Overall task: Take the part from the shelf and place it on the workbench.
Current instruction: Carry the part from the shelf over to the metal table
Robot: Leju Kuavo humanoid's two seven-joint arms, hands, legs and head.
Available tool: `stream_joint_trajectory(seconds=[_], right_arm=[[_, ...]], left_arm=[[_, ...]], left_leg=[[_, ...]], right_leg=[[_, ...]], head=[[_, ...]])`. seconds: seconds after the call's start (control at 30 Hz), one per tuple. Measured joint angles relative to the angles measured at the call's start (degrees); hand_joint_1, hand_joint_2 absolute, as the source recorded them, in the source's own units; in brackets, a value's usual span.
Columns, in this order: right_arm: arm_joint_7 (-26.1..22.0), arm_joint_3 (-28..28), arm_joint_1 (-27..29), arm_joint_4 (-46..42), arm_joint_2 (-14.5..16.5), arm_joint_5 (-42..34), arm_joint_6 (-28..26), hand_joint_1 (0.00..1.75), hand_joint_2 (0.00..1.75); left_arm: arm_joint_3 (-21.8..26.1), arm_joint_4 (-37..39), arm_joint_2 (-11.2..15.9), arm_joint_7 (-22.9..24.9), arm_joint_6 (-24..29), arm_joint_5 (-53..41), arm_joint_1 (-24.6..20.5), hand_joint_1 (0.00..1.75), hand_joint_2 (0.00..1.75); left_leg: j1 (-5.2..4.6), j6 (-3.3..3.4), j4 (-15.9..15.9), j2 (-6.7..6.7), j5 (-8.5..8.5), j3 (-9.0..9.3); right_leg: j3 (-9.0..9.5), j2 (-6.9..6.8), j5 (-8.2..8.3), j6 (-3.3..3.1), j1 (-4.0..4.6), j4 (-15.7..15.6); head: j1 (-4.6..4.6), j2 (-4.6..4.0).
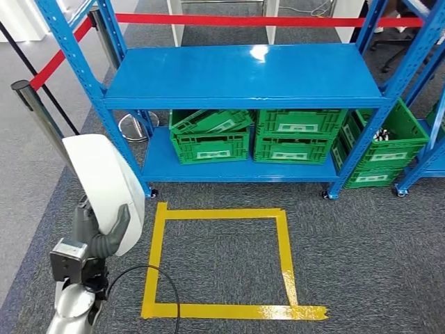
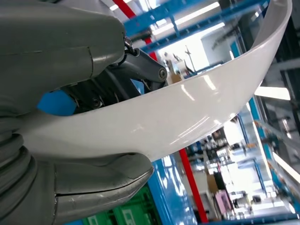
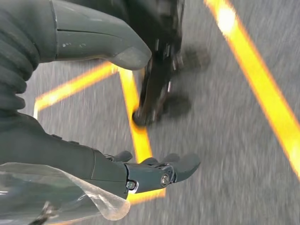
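Observation:
A curved white shell part (image 1: 105, 184) is held up at the lower left of the head view. My left hand (image 1: 105, 235) grips its lower edge, thumb on the front face. In the left wrist view the glossy white part (image 2: 183, 110) runs between the thumb (image 2: 102, 180) and the dark fingers (image 2: 141, 65). In the right wrist view my right hand (image 3: 116, 108) hangs over the grey carpet with its thumb and fingers apart and nothing in it. The blue shelf (image 1: 247, 73) stands ahead with a bare top board.
Green crates (image 1: 210, 136) (image 1: 299, 136) sit on the shelf's lower board, another (image 1: 388, 142) to the right. A yellow tape rectangle (image 1: 220, 261) marks the carpet before the shelf. A red belt barrier on a metal post (image 1: 37, 111) runs along the left. A black cable (image 1: 152, 278) arcs from my left wrist above the floor.

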Motion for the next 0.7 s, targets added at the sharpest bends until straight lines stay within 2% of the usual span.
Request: stream_joint_trajectory(seconds=[0.03,0.07,0.1,0.13,0.17,0.23,0.27,0.3,0.33,0.4,0.43,0.47,0.5,0.57,0.6,0.63,0.67,0.7], right_arm=[[-0.55,0.04,0.0,-0.02,0.12,0.89,-1.61,0.0,1.75],[-0.93,0.08,-0.01,-0.02,0.26,1.56,-2.95,0.0,1.75],[-1.11,0.1,-0.03,-0.02,0.39,2.01,-3.91,0.0,1.75],[-1.17,0.1,-0.05,-0.02,0.46,2.22,-4.37,0.0,1.75],[-1.2,0.1,-0.08,-0.02,0.57,2.36,-4.66,0.0,1.75],[-1.27,0.1,-0.17,-0.02,0.94,2.5,-4.92,0.0,1.75],[-1.35,0.1,-0.27,-0.02,1.16,2.53,-4.78,0.0,1.75],[-1.49,0.1,-0.37,-0.02,1.34,2.52,-4.27,0.0,1.75],[-1.62,0.1,-0.45,-0.02,1.46,2.48,-3.47,0.0,1.75],[-1.79,0.1,-0.48,-0.02,1.5,2.36,-1.72,0.0,1.75],[-1.8,0.1,-0.45,-0.02,1.5,2.33,-1.21,0.0,1.75],[-1.8,0.1,-0.42,-0.02,1.5,2.33,-0.96,0.0,1.75],[-1.8,0.1,-0.41,-0.02,1.51,2.33,-0.86,0.0,1.75],[-1.79,0.1,-0.4,-0.02,1.53,2.36,-0.83,0.0,1.75],[-1.79,0.1,-0.4,-0.02,1.53,2.4,-0.83,0.0,1.75],[-1.79,0.1,-0.4,-0.03,1.53,2.48,-0.85,0.0,1.75],[-1.79,0.1,-0.4,-0.04,1.53,2.61,-0.85,0.0,1.75],[-1.8,0.1,-0.41,-0.05,1.53,2.8,-0.85,0.0,1.75]], left_arm=[[0.78,-0.6,0.18,-0.16,0.15,0.44,0.9,1.75,1.75],[1.7,-1.23,0.38,-0.41,0.06,0.94,1.8,1.75,1.75],[2.65,-1.8,0.53,-0.67,-0.21,1.33,2.57,1.75,1.75],[3.46,-2.25,0.66,-0.86,-0.5,1.49,3.18,1.75,1.75],[4.18,-2.68,0.75,-1.01,-0.74,1.59,3.61,1.75,1.75],[5.1,-3.57,0.84,-1.09,-0.91,1.42,4.08,1.75,1.75],[5.38,-4.01,0.85,-1.12,-0.93,1.26,4.17,1.75,1.75],[5.6,-4.37,0.84,-1.12,-0.94,1.07,4.22,1.75,1.75],[5.75,-4.6,0.82,-1.13,-0.96,0.82,4.26,1.75,1.75],[5.93,-4.79,0.76,-1.13,-0.96,0.38,4.3,1.75,1.75],[5.97,-4.82,0.75,-1.13,-0.95,0.16,4.27,1.75,1.75],[6.01,-4.85,0.73,-1.12,-0.93,0.03,4.26,1.75,1.75],[6.05,-4.89,0.7,-1.12,-0.92,-0.06,4.25,1.75,1.75],[6.11,-4.92,0.67,-1.11,-0.91,-0.14,4.3,1.75,1.75],[6.13,-4.92,0.66,-1.11,-0.91,-0.15,4.35,1.75,1.75],[6.14,-4.92,0.66,-1.11,-0.94,-0.16,4.4,1.75,1.75],[6.15,-4.92,0.67,-1.12,-1.02,-0.15,4.47,1.75,1.75],[6.15,-4.94,0.68,-1.18,-1.19,-0.1,4.54,1.75,1.75]], left_leg=[[0.1,-0.28,3.82,-0.01,-3.24,-0.63],[0.21,-0.47,7.77,-0.01,-5.65,-1.13],[0.26,-0.54,10.63,-0.01,-6.7,-1.19],[0.27,-0.49,11.66,-0.01,-6.4,-0.51],[0.25,-0.31,10.61,-0.02,-5.19,1.05],[0.04,0.67,3.37,-0.16,-2.71,6.45],[-0.1,1.18,-0.71,-0.25,-2.32,9.04],[-0.29,1.58,-3.85,-0.33,-2.4,10.84],[-0.49,1.81,-5.57,-0.38,-2.66,11.62],[-0.56,2.09,-6.92,-0.27,-1.97,11.59],[-0.46,2.35,-7.38,-0.14,-1.36,11.36],[-0.27,2.69,-7.82,0.02,-0.75,11.05],[-0.1,2.94,-8.12,0.18,-0.24,10.62],[-0.11,3.14,-7.67,0.35,0.6,9.17],[-0.1,3.06,-7.29,0.42,0.92,8.37],[-0.05,2.95,-6.83,0.47,1.18,7.56],[0.04,2.79,-6.34,0.49,1.37,6.74],[0.15,2.55,-5.82,0.49,1.55,5.94]], right_leg=[[-0.53,0.02,0.59,-0.27,0.03,0.12],[-1.15,0.02,1.14,-0.4,0.08,0.31],[-2.0,0.02,1.64,-0.4,0.13,0.56],[-2.94,0.0,2.09,-0.38,0.19,0.9],[-3.85,-0.06,2.45,-0.34,0.29,1.26],[-5.35,-0.2,3.06,-0.2,0.51,1.89],[-5.84,-0.27,3.37,-0.04,0.6,2.11],[-6.25,-0.33,3.78,0.24,0.57,2.23],[-6.6,-0.38,4.25,0.59,0.45,2.22],[-7.21,-0.34,4.91,1.34,0.2,2.05],[-7.72,-0.22,4.29,1.64,0.21,2.37],[-8.43,-0.05,2.8,1.88,0.23,3.57],[-9.41,0.13,0.44,2.11,0.19,6.01],[-11.44,0.33,-4.32,2.63,-0.01,13.39],[-11.96,0.34,-5.4,2.9,-0.11,16.53],[-11.74,0.33,-5.17,3.14,-0.19,18.09],[-10.58,0.33,-3.79,3.32,-0.28,17.57],[-8.5,0.32,-1.96,3.45,-0.41,15.12]], head=[[-0.14,0.0],[-0.21,0.0],[-0.22,0.0],[-0.24,0.0],[-0.25,0.0],[-0.24,0.0],[-0.21,0.0],[-0.21,0.0],[-0.2,0.0],[-0.27,0.0],[-0.21,0.0],[-0.11,0.0],[0.02,0.0],[0.21,0.0],[0.22,0.0],[0.22,0.0],[0.24,0.0],[0.23,0.0]])
